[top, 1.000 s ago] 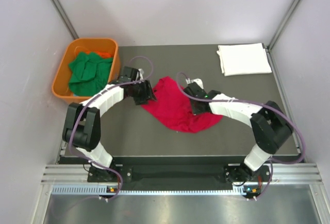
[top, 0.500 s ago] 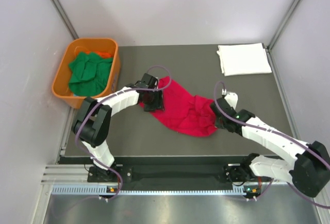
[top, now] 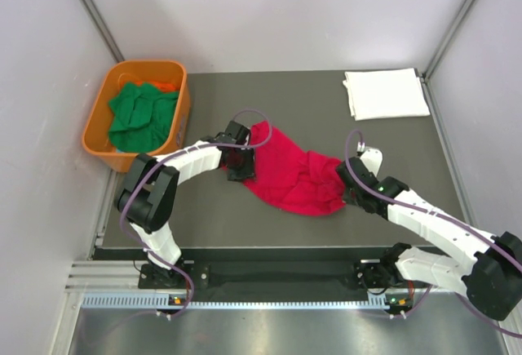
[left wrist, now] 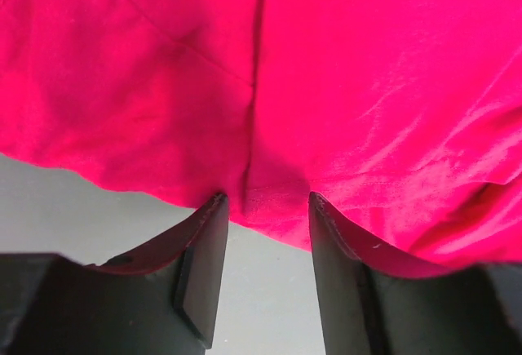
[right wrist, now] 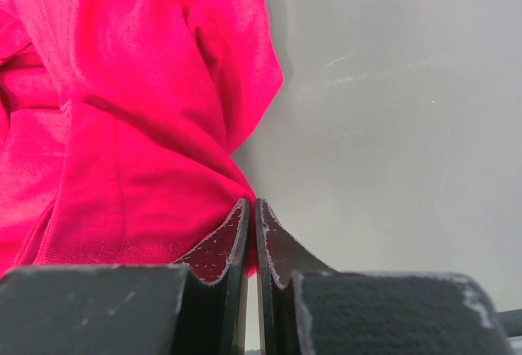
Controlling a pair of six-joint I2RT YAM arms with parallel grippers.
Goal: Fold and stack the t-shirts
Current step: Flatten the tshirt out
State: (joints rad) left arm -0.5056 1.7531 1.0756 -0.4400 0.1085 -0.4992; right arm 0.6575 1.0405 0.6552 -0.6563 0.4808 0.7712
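Dark table (top: 326, 102): left gripper (left wrist: 265, 200) spread astride red t-shirt (top: 285, 171) hem; right gripper (right wrist: 251, 208) pinching its edge; shirt runs diagonally, far-left to near-right.

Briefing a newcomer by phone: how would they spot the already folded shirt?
Start at the dark table, then go to its far right corner. The white t-shirt lies there, a flat neat rectangle; the red t-shirt is crumpled mid-table and the green cloth is bunched in the orange tub.

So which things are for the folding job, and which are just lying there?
For the job: red t-shirt, folded white t-shirt, green t-shirts.
Just there: orange tub holding the green ones, grey table.
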